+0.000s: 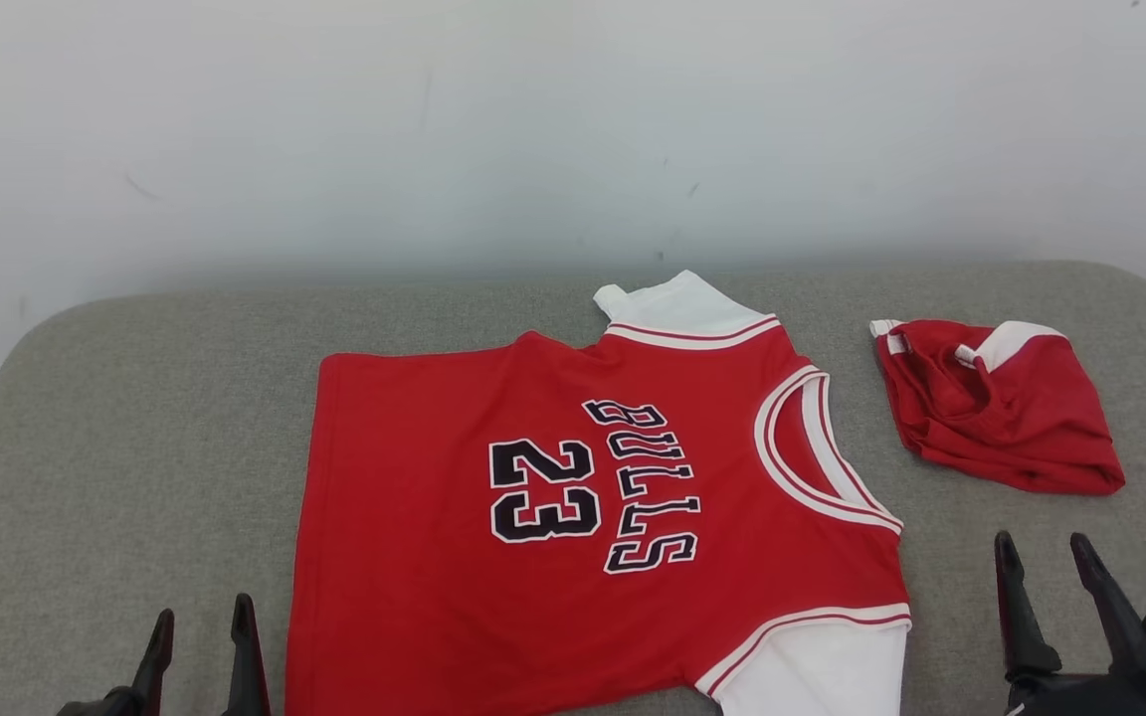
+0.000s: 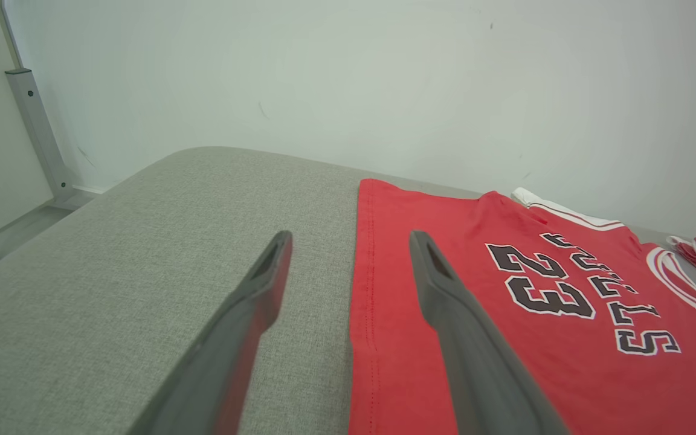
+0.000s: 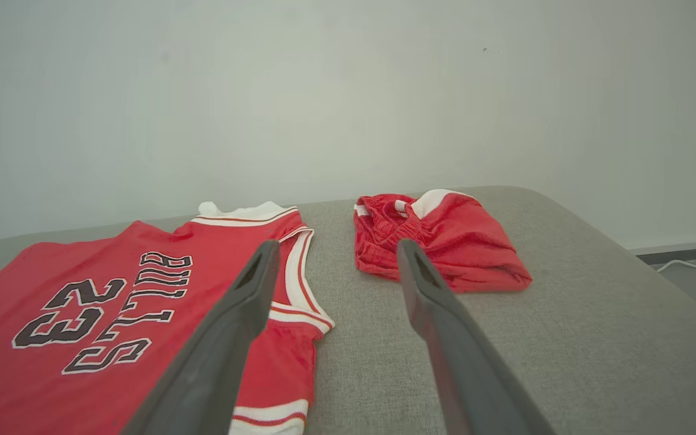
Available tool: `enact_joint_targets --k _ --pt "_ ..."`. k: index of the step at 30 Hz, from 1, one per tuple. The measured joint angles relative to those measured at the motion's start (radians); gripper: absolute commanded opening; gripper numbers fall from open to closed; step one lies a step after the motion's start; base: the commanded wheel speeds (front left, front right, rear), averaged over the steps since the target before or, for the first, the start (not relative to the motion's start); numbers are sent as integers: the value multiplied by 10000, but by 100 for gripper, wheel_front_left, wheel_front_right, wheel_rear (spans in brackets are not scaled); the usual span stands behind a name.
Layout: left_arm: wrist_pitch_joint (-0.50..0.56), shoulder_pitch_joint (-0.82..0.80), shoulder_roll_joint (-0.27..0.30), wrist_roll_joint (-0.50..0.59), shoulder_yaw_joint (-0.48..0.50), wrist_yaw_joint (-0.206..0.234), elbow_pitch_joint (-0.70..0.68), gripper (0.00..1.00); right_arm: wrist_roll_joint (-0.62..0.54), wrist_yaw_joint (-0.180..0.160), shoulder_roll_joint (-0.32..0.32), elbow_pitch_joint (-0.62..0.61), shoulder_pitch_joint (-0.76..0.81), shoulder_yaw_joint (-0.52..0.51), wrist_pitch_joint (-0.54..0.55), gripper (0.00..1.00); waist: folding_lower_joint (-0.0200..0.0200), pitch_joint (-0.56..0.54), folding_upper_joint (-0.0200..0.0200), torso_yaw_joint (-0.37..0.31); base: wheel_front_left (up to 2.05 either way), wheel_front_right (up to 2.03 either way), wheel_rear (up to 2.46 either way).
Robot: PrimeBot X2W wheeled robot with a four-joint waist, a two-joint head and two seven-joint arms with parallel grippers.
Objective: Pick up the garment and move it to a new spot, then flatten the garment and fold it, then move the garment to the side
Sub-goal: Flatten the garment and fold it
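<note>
Head view: Bulls 23 jersey (image 1: 573, 517) lies spread flat on the grey padded table (image 1: 135, 447), print side up.
Jersey layout: hem towards the robot's left, neck opening towards its right; one white sleeve at the far edge, the other at the near edge.
Jersey state: unfolded, a few soft wrinkles – no gripper is touching it as far as I can tell.
Left gripper (image 1: 203, 615): fingers spread, nothing between them; sits at the lower left, just beside the hem's near corner.
Left wrist view: left gripper (image 2: 351, 238) straddles the hem line in the picture – one finger over grey fabric, the other over the red jersey (image 2: 565, 374). Cannot tell height above the cloth.
Right gripper (image 1: 1041, 542): fingers apart, empty; at the lower right, near the jersey's near sleeve but clear of it.
Right wrist view: right gripper (image 3: 337, 248) points between the jersey's (image 3: 112, 302) neck end and the red shorts (image 3: 463, 241).
Red shorts (image 1: 1001, 408): folded bundle with white trim, on the table to the right of the jersey, apart from it.
Background: plain white wall (image 1: 533, 119) behind the table.
</note>
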Motion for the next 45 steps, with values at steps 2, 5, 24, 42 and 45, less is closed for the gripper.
enact_joint_targets --k 2,5,24,42,45 --pt "6 12 -2 61 6 0 15 100 -2 0 29 161 120 27 0 100 0 -8 0 2 0 0 0" --pt "65 48 -2 109 12 0 58 100 -6 0 75 194 116 31 0 100 0 -14 0 7 0 0 0" --pt "577 197 40 234 -167 0 -63 100 -75 0 169 401 118 33 0 100 0 -12 0 86 0 0 0" --pt "767 198 -63 472 -113 0 -88 100 -178 0 169 454 101 123 0 100 0 -53 0 128 0 0 0" --pt "809 198 -69 489 -94 0 -88 100 -259 0 159 474 97 157 2 100 0 -57 0 132 0 0 0"
